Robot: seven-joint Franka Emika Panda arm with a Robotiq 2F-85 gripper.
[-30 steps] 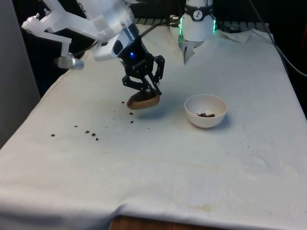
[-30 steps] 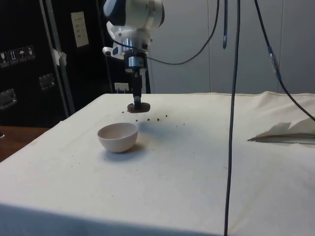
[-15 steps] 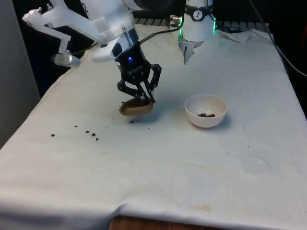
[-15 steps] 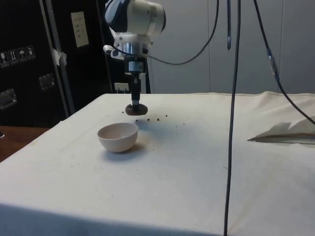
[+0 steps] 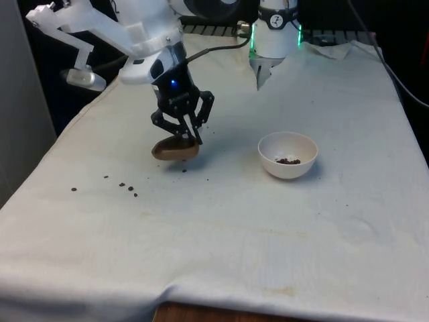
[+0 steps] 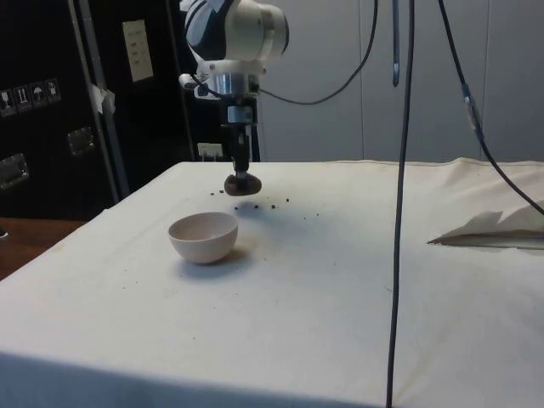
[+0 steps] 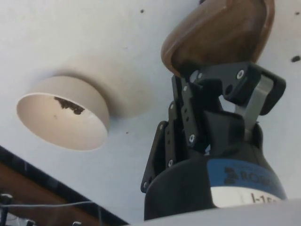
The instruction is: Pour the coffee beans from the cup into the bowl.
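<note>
My gripper (image 5: 184, 139) is shut on the rim of a brown wooden cup (image 5: 175, 149), which hangs tilted just above the cloth. The cup (image 6: 239, 184) and the gripper (image 6: 242, 175) sit beyond the bowl in the side view. In the wrist view the cup (image 7: 218, 35) is pinched between the fingers (image 7: 256, 96). A white bowl (image 5: 288, 155) stands off to the front view's right of the cup with a few coffee beans (image 5: 289, 161) at its bottom. The bowl (image 7: 63, 114) and its beans (image 7: 67, 105) also appear in the wrist view.
Loose coffee beans (image 5: 126, 187) lie scattered on the white cloth toward the front view's left, with a few more (image 5: 184, 170) under the cup. A crumpled fold of cloth (image 6: 493, 229) lies at the side view's right. A black cable (image 6: 399, 204) hangs in front of the side camera.
The gripper has carried the cup toward the front view's left, away from the bowl, and a little lower. The bowl has stayed put.
</note>
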